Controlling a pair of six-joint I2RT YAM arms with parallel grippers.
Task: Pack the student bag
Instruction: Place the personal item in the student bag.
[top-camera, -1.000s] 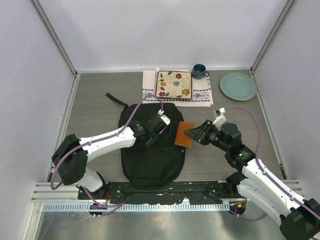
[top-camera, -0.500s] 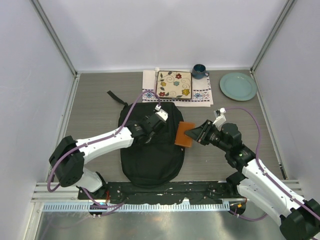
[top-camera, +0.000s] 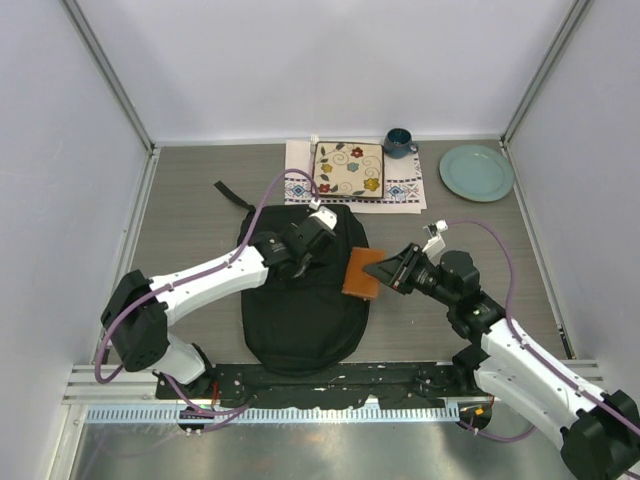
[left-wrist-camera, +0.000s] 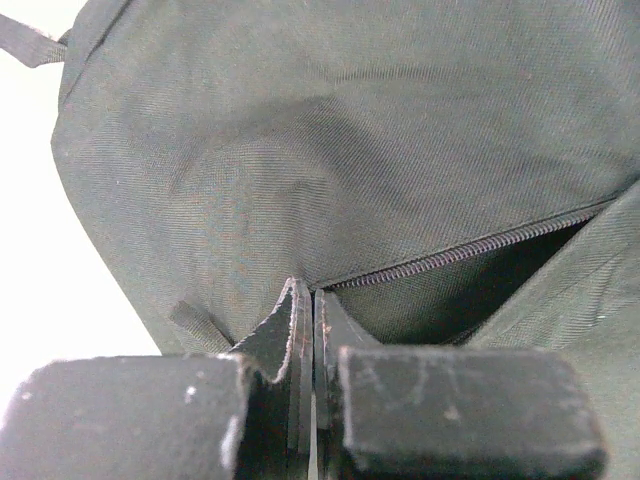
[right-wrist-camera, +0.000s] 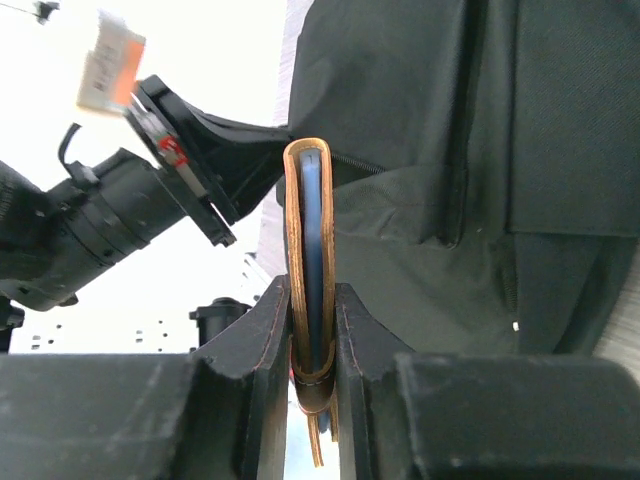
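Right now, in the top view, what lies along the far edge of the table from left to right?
Square cream flower-patterned dish → dark blue ceramic mug → round pale green plate.

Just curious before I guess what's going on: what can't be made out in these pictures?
- Inside of the bag: left wrist view, black shadow past the zipper.
- Whether the shut left gripper pinches fabric: same view, its fingertips cover the spot.
- Cover of the brown book: right wrist view, seen edge-on in the right gripper.
- Contents of the mug: top view, too small.
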